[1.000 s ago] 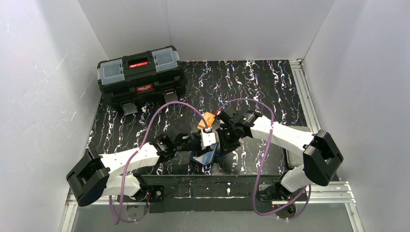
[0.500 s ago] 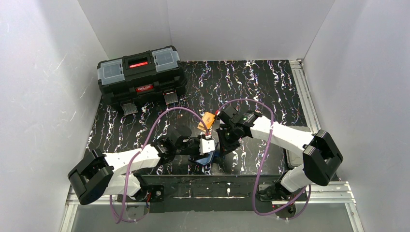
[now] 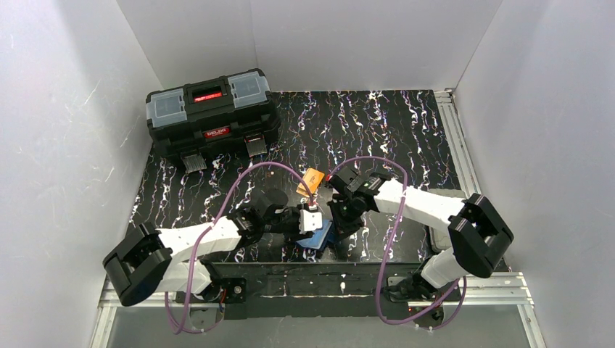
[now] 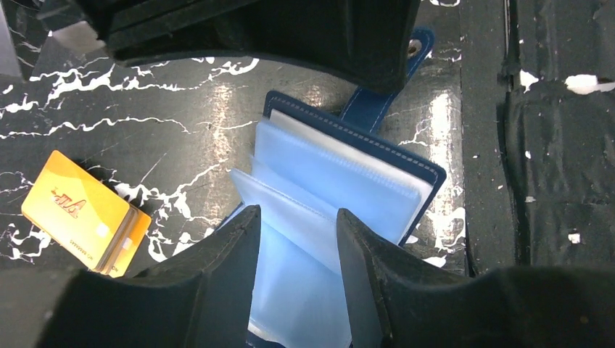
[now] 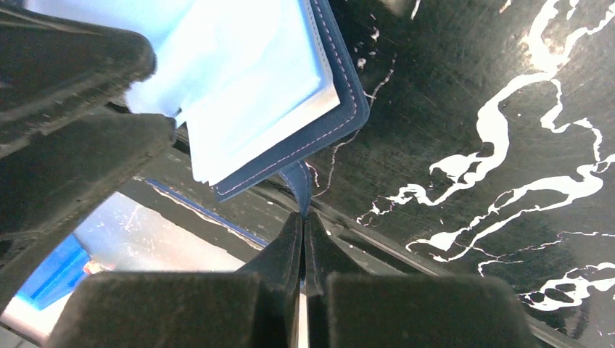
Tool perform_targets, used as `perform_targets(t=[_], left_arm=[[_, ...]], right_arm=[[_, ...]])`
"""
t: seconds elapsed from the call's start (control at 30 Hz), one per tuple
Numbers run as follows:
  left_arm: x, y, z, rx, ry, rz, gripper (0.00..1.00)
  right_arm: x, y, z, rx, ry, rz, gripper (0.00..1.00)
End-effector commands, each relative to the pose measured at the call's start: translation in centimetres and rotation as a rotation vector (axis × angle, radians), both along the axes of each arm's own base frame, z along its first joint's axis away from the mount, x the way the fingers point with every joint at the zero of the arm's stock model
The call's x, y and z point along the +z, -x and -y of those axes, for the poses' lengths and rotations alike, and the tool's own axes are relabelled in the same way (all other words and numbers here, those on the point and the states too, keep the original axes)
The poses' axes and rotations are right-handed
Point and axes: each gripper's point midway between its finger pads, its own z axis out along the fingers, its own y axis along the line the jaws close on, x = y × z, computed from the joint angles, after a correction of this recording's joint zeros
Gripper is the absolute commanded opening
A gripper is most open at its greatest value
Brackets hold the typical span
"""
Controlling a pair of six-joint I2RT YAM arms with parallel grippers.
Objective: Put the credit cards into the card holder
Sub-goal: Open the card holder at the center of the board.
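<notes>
The card holder [image 3: 320,236] lies open near the table's front edge, navy outside with light blue clear pockets [image 4: 348,167] fanned up. My right gripper [image 5: 304,215] is shut on its snap tab [image 5: 299,181], just right of the holder [image 5: 268,80]. My left gripper [image 4: 297,214] holds no card; its parted fingers are at the light blue pockets. A small stack of orange-yellow credit cards [image 4: 83,212] lies on the table to the left; in the top view the stack [image 3: 312,178] sits beyond both grippers.
A big black toolbox [image 3: 212,112] with grey lid bins stands at the back left. White walls enclose the black marbled table [image 3: 391,123]. The metal front rail [image 3: 312,279] runs just near of the holder. Purple cables arch over both arms.
My left gripper has moved a little toward the near edge at the open holder. The right gripper and the holder have shifted slightly nearer too.
</notes>
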Motion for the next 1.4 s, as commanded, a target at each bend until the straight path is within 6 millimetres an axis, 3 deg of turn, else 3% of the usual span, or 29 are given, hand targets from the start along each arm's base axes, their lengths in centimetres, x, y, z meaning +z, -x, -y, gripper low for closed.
perform_targets(t=[0.0, 0.27, 0.47, 0.57, 0.7, 0.8, 1.03, 1.13, 1.23, 1.37], left_arm=[[-1.5, 0.8, -0.4, -0.053, -0.058, -0.010, 0.42], [-4.1, 0.1, -2.6, -0.045, -0.202, 0.046, 0.41], [-2.1, -0.5, -2.5, 0.025, -0.187, 0.017, 0.40], [-2.5, -1.7, -3.1, 0.063, -0.223, 0.076, 0.38], [-1.7, -2.2, -2.5, 0.067, -0.217, 0.092, 0.36], [-1.5, -2.1, -2.3, 0.065, -0.215, 0.097, 0.36], [-1.0, -2.4, -2.0, 0.070, -0.212, 0.109, 0.35], [-0.8, -2.6, -1.9, 0.065, -0.214, 0.124, 0.34], [-0.8, -2.8, -1.9, 0.066, -0.219, 0.138, 0.34], [-0.9, -3.1, -1.9, 0.067, -0.221, 0.154, 0.35]], right_arm=[[-1.3, 0.0, 0.4, 0.006, 0.022, 0.002, 0.01], [-1.6, -0.4, 1.1, -0.007, 0.058, 0.033, 0.01], [-2.8, -0.5, 1.8, -0.032, 0.107, 0.030, 0.02], [-2.9, -0.6, 2.3, -0.061, 0.119, 0.050, 0.22], [-0.2, -2.2, 1.5, -0.090, 0.060, 0.140, 0.60], [0.3, -2.6, 1.6, -0.103, 0.057, 0.166, 0.65], [1.0, -3.1, 2.1, -0.133, 0.058, 0.206, 0.67], [1.7, -3.4, 1.8, -0.137, 0.030, 0.229, 0.62], [1.5, -3.3, 1.8, -0.134, 0.031, 0.221, 0.45], [0.0, -2.6, 2.1, -0.127, 0.054, 0.179, 0.32]])
